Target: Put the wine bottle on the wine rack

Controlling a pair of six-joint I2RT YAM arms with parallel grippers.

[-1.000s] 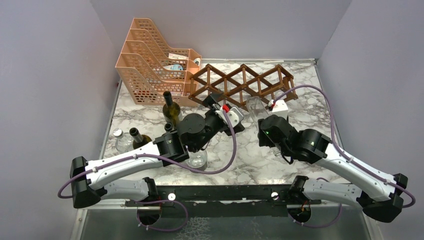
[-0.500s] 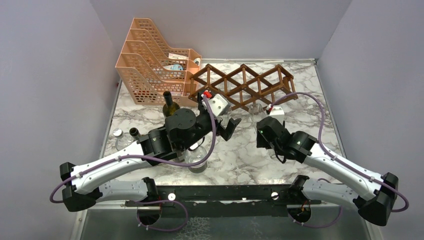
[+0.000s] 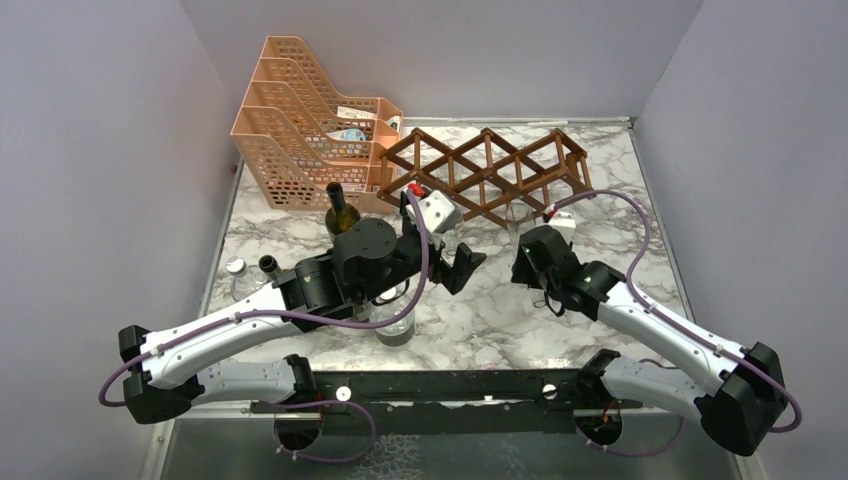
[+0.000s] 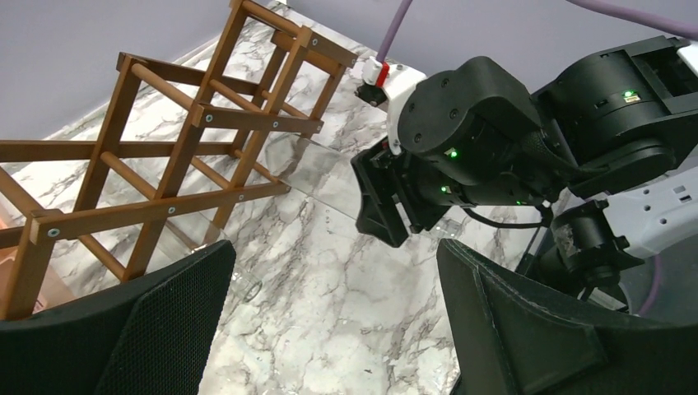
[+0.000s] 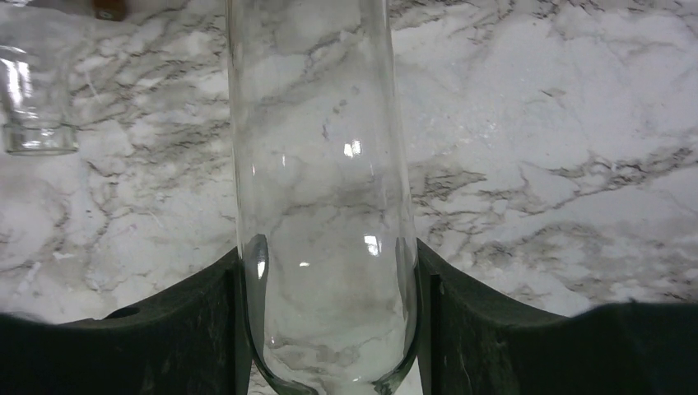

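While right gripper [image 5: 329, 280] clamps base of clear bottle [image 5: 317, 164], bottle points at rack [image 4: 165, 207], neck maybe inside lower opening, hard to tell. Empty left gripper [image 4: 333, 255] wide open near rack front.

file tray [image 3: 290, 130]: peach-orange perforated plastic, tiered, upper left of the top view, on the table against the back wall
tray contents [image 3: 352, 133]: small printed items in the right-hand tiers, too small to tell what
green bottle [image 3: 341, 212]: upright, open mouth, just in front of the tray; lower body hidden
dark bottle [image 3: 270, 265]: only neck and mouth show, left of centre
capped clear bottle [image 3: 238, 272]: silver cap, left edge of the table, just beside the dark bottle
clear glass vessel [image 3: 396, 326]: lower centre, near the front edge, partly hidden
table [image 3: 480, 310]: white-grey marble pattern
walls [image 3: 100, 150]: plain lilac-grey, three sides
front rail [image 3: 450, 385]: black, along the bottom
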